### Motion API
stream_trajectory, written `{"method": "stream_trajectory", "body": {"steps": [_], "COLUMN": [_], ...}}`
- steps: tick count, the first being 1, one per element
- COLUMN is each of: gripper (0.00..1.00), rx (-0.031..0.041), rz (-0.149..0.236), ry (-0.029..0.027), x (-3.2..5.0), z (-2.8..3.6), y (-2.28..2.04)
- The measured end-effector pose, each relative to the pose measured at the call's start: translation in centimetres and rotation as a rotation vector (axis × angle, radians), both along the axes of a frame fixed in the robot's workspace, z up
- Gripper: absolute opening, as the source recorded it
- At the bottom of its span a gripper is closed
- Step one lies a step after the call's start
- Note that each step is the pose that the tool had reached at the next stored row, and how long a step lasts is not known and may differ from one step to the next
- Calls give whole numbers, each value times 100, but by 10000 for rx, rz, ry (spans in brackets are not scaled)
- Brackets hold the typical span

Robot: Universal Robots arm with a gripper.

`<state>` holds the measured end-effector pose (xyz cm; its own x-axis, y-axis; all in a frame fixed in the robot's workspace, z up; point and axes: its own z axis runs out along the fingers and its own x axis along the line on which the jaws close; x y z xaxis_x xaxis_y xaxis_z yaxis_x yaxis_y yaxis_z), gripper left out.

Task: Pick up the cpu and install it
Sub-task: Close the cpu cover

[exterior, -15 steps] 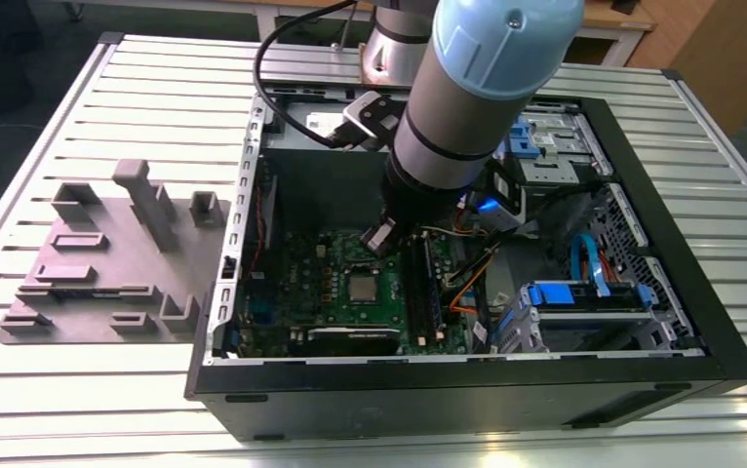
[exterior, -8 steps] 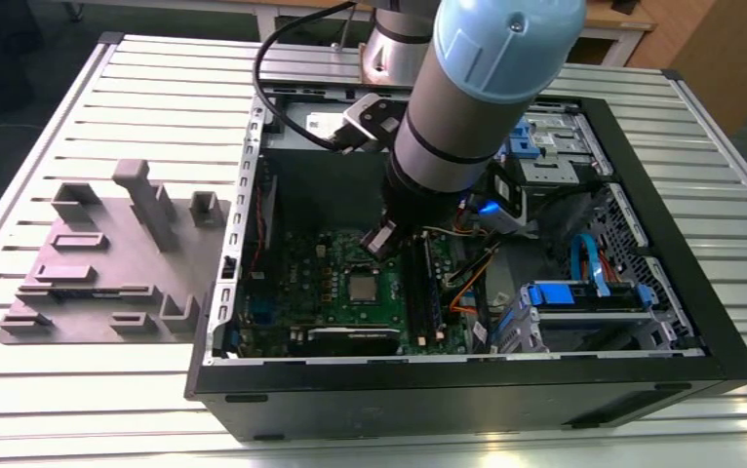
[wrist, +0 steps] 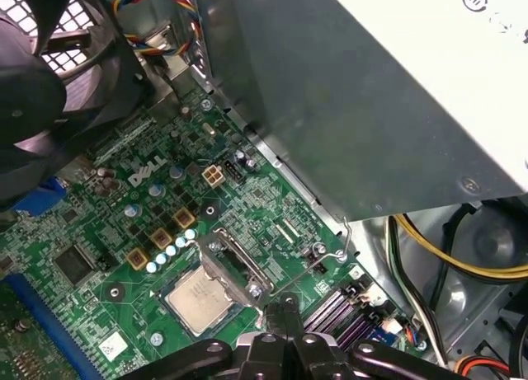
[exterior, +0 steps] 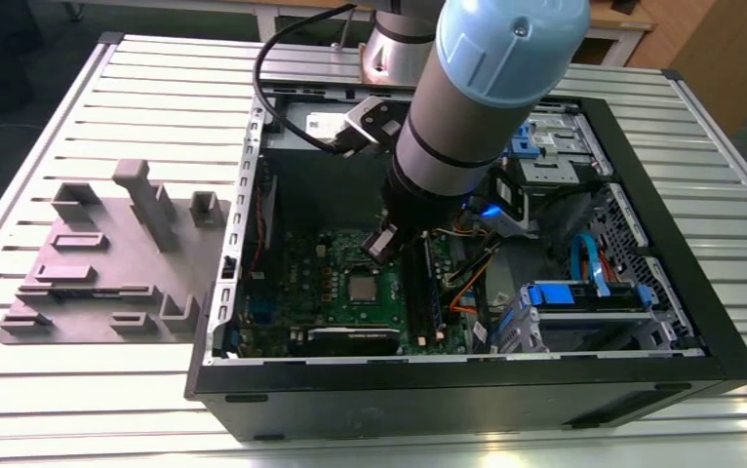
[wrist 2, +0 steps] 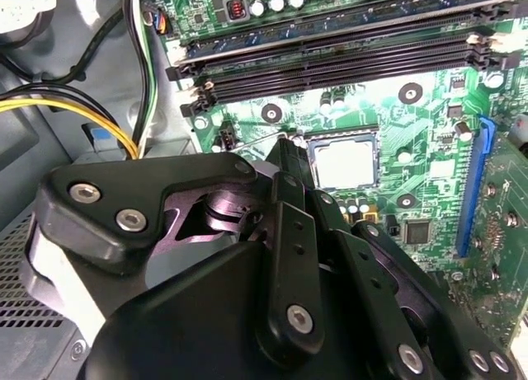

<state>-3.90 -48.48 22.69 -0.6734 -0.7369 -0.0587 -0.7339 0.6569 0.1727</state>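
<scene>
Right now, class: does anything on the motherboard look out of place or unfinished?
Yes. The cpu lies in its socket, but the socket's metal load plate stands raised at the cpu's edge rather than over it, and the thin wire lever sticks up unlatched. The gripper sits beside the socket.

Gripper body is blocking the socket's near edge; fan is running off frame.

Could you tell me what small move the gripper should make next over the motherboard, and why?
Probably a small push to swing the load plate down over the cpu. The cpu already lies flat in its socket on the motherboard, and the gripper sits beside it, not touching it, with its fingers together, so nothing seems left to carry.
</scene>
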Motion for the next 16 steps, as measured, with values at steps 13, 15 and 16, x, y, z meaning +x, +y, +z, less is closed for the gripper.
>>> {"method": "stream_trajectory", "body": {"steps": [13,15,16], "gripper": [10,10,10], "rx": [-12,-12,-13], "rz": [11,10,11], "ry": [0,0,0], "x": [7,7,7], "z": [-5,-6,-6], "y": [-27,-27,-27]}}
